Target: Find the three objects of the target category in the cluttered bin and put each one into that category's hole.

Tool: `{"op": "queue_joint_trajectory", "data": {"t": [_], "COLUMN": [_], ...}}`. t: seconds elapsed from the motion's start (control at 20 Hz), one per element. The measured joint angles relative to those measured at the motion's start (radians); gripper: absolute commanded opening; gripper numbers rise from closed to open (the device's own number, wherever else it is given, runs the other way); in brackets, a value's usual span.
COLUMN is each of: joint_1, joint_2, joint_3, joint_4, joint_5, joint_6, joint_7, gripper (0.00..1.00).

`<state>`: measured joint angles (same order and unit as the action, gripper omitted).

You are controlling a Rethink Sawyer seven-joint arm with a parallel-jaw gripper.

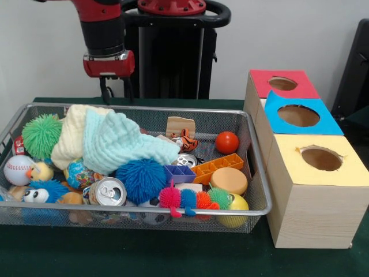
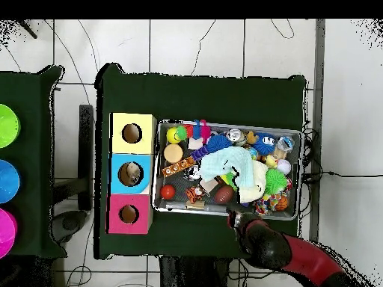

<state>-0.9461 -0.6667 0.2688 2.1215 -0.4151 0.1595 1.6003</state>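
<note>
A wire mesh bin (image 1: 144, 108) holds mixed clutter. In it are a green spiky ball (image 1: 41, 134), a blue spiky ball (image 1: 141, 179), a red ball (image 1: 226, 142), a yellow ball (image 1: 233, 208), a baseball (image 1: 18, 169), a soda can (image 1: 108, 191) and a tiger toy (image 1: 185, 140). A pale yellow and mint cloth (image 1: 115, 141) covers part of the pile. Right of the bin stand three boxes with a red hole (image 1: 282, 83), a blue hole (image 1: 298, 115) and a yellow hole (image 1: 321, 158). My gripper (image 1: 116, 91) hangs open and empty over the bin's far left rim, and in the overhead view my gripper (image 2: 234, 220) is at the rim's lower edge.
The bin also contains an orange tray (image 1: 219, 166), a round tan disc (image 1: 229, 180), a wooden block (image 1: 180, 124) and a blue fuzzy toy (image 1: 40, 192). Something pale shows inside the blue box (image 2: 132, 173). Green (image 2: 6, 125), blue (image 2: 6, 181) and magenta (image 2: 6, 233) discs lie on a side table.
</note>
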Motion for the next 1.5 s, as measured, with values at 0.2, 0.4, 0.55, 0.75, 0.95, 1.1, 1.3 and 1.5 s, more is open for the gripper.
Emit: {"op": "queue_joint_trajectory", "data": {"t": [0.2,0.4,0.55,0.75,0.95,1.1,1.3,1.5], "joint_1": [0.004,0.023,0.038,0.059,0.063,0.042,0.000,-0.017], "joint_2": [0.011,0.013,0.015,0.026,0.051,0.061,0.065,0.064], "joint_3": [0.009,0.019,0.019,0.019,0.021,0.035,0.053,0.054], "joint_4": [-0.031,-0.071,-0.089,-0.120,-0.151,-0.160,-0.161,-0.164], "joint_5": [0.000,0.000,-0.001,-0.001,-0.001,-0.001,0.011,0.032], "joint_6": [0.023,0.075,0.092,0.099,0.099,0.101,0.111,0.126], "joint_7": [0.000,0.000,0.000,0.000,0.000,0.000,0.000,0.000], "gripper": [1.00,1.00,1.00,1.00,1.00,1.00,1.00,1.00]}}
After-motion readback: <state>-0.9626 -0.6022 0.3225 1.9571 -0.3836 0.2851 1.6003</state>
